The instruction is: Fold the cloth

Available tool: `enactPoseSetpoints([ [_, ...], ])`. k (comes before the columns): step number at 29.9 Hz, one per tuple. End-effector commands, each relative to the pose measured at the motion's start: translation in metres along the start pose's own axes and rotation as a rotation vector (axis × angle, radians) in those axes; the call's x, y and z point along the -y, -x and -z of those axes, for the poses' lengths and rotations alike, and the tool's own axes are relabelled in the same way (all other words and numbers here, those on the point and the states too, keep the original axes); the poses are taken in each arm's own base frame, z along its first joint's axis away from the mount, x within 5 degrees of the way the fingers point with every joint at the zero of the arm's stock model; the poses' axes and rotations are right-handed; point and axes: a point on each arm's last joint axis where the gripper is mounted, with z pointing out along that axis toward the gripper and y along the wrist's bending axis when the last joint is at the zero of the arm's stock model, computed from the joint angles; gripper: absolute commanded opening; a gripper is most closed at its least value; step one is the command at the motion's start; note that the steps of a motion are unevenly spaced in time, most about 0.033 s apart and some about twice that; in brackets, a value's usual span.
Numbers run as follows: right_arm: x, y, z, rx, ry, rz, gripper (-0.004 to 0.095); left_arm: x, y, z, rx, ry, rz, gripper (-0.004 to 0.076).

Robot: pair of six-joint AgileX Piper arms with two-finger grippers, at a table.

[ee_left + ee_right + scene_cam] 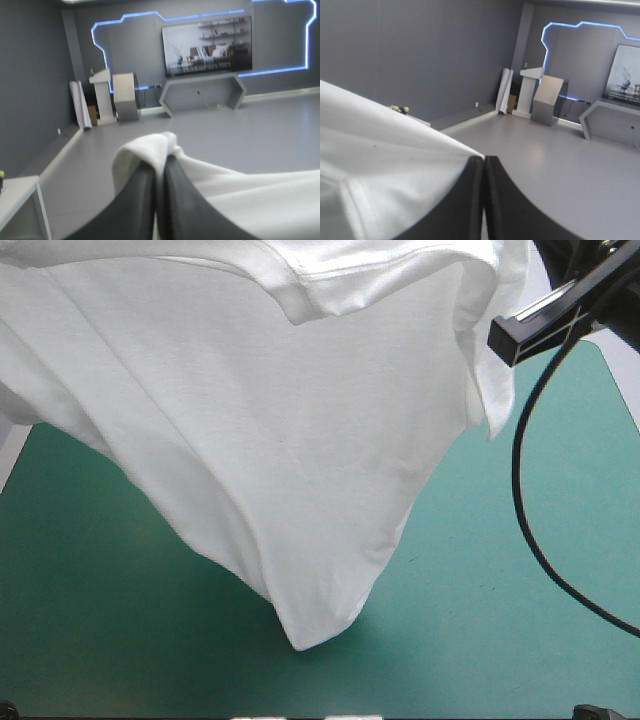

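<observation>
- The T-shirt (300, 440) hangs in the air above the table (100, 640), lifted by both arms from points along its upper part.
- In the high view the white cloth spreads wide across the far half of the table and narrows downward into 1 rounded tip.
- That tip is the lowest part and hangs over the near middle of the teal-green cover. I cannot tell whether it touches the cover.
- A stitched hem band runs near the upper edge of the cloth, curving toward the right arm's side.
- The left gripper (161, 159) has its 2 black fingers pressed almost together, pinching a bunch of the T-shirt. The cloth swells over the tips in a soft lump and falls away beside the gripper in broad folds.
- The right gripper (484, 160) has its black fingers drawn into 1 pointed arch, with the T-shirt's edge caught at the tips. The cloth stretches off to 1 side, and a stitched seam shows close to the finger base.
- Both grippers are raised well above the table.
</observation>
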Motion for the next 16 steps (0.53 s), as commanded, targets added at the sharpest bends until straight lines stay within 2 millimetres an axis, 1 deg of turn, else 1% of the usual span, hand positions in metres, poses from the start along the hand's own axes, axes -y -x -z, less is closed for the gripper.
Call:
enactPoseSetpoints([
  [1, 0.022, 0.021, 0.024, 0.159, -0.097, 0.057, -0.0018, -0.012, 0.018, 0.020, 0.144, 0.139, -0.071, -0.0010],
  [5, 0.022, 0.029, 0.025, 0.243, -0.103, 0.094, -0.0018, -0.012, 0.019, 0.019, 0.148, 0.141, -0.087, -0.0010],
  [7, 0.023, 0.030, 0.024, 0.255, -0.122, 0.109, -0.0018, -0.012, 0.015, 0.011, 0.119, 0.136, -0.086, -0.0010],
  [9, 0.022, 0.026, 0.019, 0.221, -0.146, 0.134, -0.0018, -0.011, 0.010, 0.003, 0.087, 0.130, -0.088, -0.0010],
  [11, 0.018, 0.017, 0.005, 0.144, -0.182, 0.175, -0.0018, -0.011, 0.002, -0.009, 0.029, 0.121, -0.087, -0.0010],
  [12, 0.015, 0.011, -0.004, 0.097, -0.213, 0.196, -0.0018, -0.011, -0.006, -0.019, -0.019, 0.114, -0.086, -0.0010],
  [13, 0.012, 0.004, -0.016, 0.047, -0.250, 0.222, -0.0018, -0.011, -0.014, -0.030, -0.069, 0.107, -0.085, -0.0010],
  [16, -0.003, -0.017, -0.050, -0.062, -0.334, 0.285, -0.0018, -0.006, -0.046, -0.072, -0.212, 0.054, -0.067, -0.0010],
])
